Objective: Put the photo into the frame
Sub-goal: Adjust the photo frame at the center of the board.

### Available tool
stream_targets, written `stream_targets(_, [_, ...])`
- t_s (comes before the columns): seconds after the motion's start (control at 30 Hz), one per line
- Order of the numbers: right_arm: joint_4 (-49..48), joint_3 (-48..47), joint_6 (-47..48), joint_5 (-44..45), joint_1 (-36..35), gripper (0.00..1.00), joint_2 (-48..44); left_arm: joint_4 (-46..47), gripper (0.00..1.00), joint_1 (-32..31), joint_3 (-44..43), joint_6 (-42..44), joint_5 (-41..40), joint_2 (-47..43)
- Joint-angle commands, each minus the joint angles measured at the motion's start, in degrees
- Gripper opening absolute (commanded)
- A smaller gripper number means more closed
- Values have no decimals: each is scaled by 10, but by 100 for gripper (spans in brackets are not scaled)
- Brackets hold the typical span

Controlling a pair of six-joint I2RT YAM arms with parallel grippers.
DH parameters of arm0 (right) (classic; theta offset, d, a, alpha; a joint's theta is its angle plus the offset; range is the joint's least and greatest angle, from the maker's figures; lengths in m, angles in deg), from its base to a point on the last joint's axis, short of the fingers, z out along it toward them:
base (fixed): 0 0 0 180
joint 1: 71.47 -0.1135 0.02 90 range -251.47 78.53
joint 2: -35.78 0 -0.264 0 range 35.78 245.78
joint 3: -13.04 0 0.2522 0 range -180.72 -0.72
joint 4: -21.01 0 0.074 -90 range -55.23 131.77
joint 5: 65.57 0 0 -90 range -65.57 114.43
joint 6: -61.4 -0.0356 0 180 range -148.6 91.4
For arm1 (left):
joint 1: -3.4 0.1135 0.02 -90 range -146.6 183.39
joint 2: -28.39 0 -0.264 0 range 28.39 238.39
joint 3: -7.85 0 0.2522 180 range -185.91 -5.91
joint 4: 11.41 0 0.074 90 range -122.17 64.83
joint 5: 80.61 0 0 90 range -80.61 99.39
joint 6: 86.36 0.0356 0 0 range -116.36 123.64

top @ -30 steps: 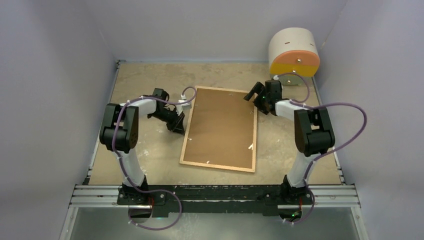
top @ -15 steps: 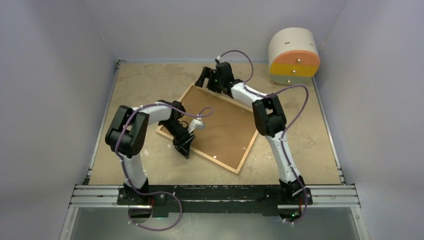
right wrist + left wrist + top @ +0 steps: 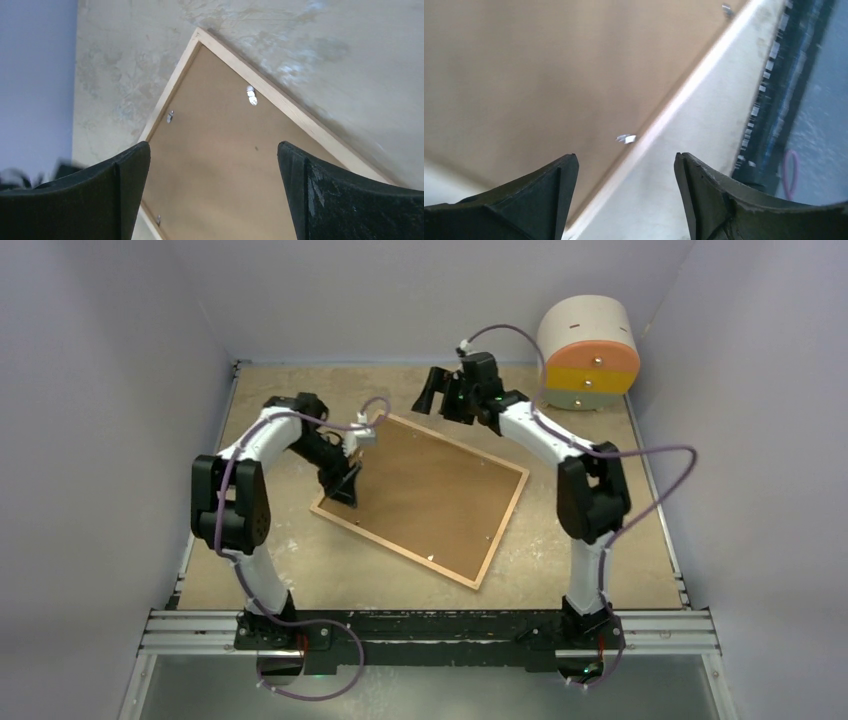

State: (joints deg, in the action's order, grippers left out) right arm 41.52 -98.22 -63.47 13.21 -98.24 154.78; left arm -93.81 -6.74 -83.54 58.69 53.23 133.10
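Frame (image 3: 503,530) moulding runs slantwise below the left gripper (image 3: 624,160), whose jaws stand apart with nothing between them. It hangs over the frame's left corner, well above the wood. The right gripper (image 3: 212,150) is spread wide and equally empty, hovering above the far corner.

Outward from both, the frame lies flat and face down on the table (image 3: 300,550), turned at an angle. It is filled by the brown backing panel (image 3: 430,490), and small metal tabs (image 3: 251,95) sit along its inner edge. Whether they are pressed down is too small to tell.

No view shows the photo, so I cannot say whether it lies under the panel. If it does, I judge the task nearly finished, with only the tabs left to secure. If not, the panel has yet to come out.

At the far right stands a round drawer unit (image 3: 588,350), its drawers closed and its contents hidden.
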Motion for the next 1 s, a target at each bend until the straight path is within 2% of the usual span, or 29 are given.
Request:
stream_targets(0.0, [-30,124,-22,28,35,99,-124,69,72,96,-94,-63,-40,36])
stream_targets(0.1, [-38,201,-25,18,39,99,-179,132,60,155,-162,-151,-50,102])
stream_targets(0.2, [-52,274,-31,-8,40,99,-223,131,46,173,-207,-180,-19,163])
stream_targets(0.47, [-65,384,-38,-57,42,95,-288,133,35,168,-184,-191,74,218])
stream_targets(0.7, [-100,384,-44,-91,43,92,-270,125,27,147,-109,-155,111,216])
stream_targets(0.83, [-131,360,-71,-109,38,90,-223,126,27,121,-41,-131,134,182])
stream_targets(0.97, [-126,308,-76,-109,2,90,-160,139,27,106,24,-115,149,137])
